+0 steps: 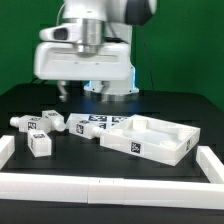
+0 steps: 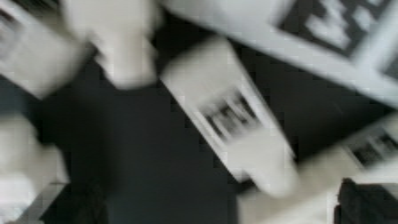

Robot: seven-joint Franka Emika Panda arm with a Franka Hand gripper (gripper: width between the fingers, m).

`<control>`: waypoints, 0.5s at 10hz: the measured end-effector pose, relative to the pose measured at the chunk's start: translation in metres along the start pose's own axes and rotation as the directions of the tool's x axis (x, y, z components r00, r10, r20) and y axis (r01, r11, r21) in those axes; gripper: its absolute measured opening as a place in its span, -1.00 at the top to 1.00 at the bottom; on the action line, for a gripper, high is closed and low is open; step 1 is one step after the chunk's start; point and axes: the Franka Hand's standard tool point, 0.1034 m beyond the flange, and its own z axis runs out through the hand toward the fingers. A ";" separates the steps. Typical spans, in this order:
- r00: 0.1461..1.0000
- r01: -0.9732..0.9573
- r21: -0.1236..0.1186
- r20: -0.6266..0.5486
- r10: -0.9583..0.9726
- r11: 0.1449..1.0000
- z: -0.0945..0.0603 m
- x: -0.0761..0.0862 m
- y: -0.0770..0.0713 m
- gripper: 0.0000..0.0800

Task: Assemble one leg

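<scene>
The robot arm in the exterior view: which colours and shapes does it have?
The arm is white with rounded shells, a black joint and a grey ring. The gripper has a wide, boxy white body with a bluish glow beneath. A thin dark cable shows, but no markings.

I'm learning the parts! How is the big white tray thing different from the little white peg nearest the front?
The tabletop is far bigger than the leg. The tabletop is a wide open tray with raised walls; the leg is a short solid stub. The tabletop sits toward the exterior view's right, the leg toward its left, apart. Both are white, carry black-and-white marker tags and rest on the black table.
</scene>
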 end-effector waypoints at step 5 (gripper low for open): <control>0.996 0.084 -0.012 -0.010 -0.085 0.996 0.007 0.014 0.000 -0.62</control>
